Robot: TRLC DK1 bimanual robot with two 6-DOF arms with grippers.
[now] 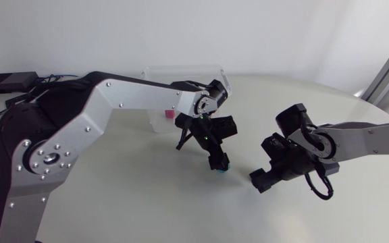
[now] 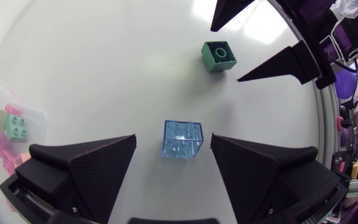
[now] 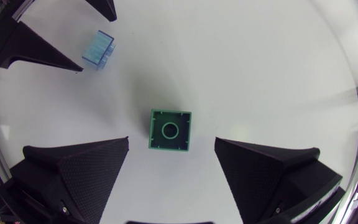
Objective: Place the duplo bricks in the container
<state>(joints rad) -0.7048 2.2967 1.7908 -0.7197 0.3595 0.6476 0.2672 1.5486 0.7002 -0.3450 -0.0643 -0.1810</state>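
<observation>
Pick step, both sides. L jaws wide open, straddling clear blue brick [image 2: 183,140] on tabletop [image 1: 134,189], no grip yet. R jaws wide open round green brick [image 3: 170,129], empty too. Next: lower, close, lift, carry to container [image 1: 181,73].

The blue brick [image 2: 183,140] is of transparent, glossy plastic, and its inner ribs show through the walls. The green brick [image 3: 170,130] is of opaque plastic, smooth, with a soft shine on its edges. The container [image 2: 17,102] is of thin clear plastic, and the pastel bricks [image 2: 14,127] in it look smooth and opaque. The right gripper [image 3: 171,142] is matt black with a fine grainy texture, and the left gripper [image 2: 173,140] has the same finish. The table [image 1: 147,196] is white, smooth and faintly glossy. The left arm [image 1: 134,101] has silver-grey, satin metal links.
</observation>
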